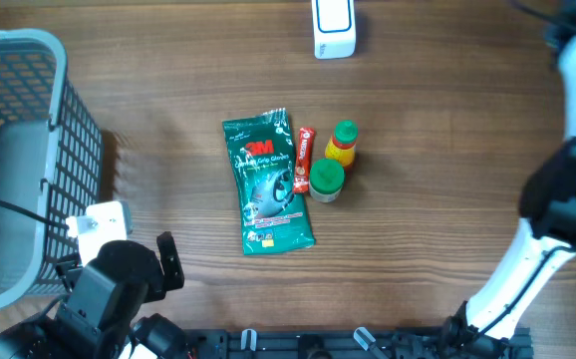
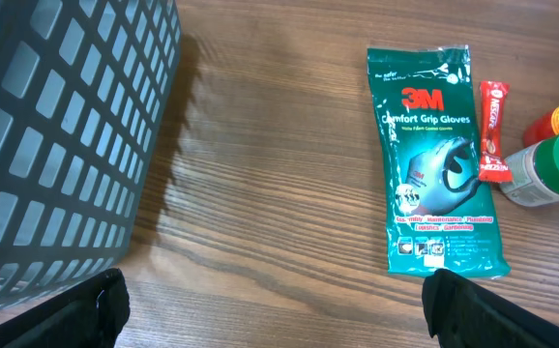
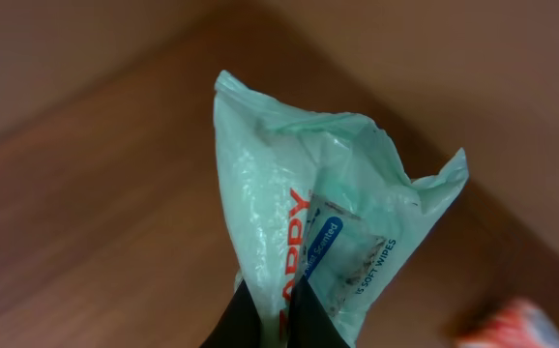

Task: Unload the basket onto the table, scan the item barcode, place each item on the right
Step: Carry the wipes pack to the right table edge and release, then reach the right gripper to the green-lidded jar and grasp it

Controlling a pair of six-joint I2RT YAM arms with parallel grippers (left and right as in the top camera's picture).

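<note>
A pale green pack of soft wipes (image 3: 318,193) hangs above the wood, crumpled, and my right gripper (image 3: 278,295) is shut on its lower edge. The two black fingers pinch the plastic next to the red lettering. That pack and the right gripper lie outside the overhead view; only the right arm (image 1: 567,189) shows along the right side. A white boxy device (image 1: 334,28), which looks like the scanner, stands at the far edge of the table. My left gripper (image 2: 279,314) is open high over bare wood beside the basket, with nothing between its fingers.
A grey plastic basket (image 1: 19,160) stands at the left (image 2: 57,145). Mid-table lie a green 3M gloves pack (image 1: 268,181), a red sachet (image 1: 304,160), a green-lidded jar (image 1: 326,180) and a yellow bottle (image 1: 343,145). A blurred red-white thing (image 3: 512,329) shows below the wipes.
</note>
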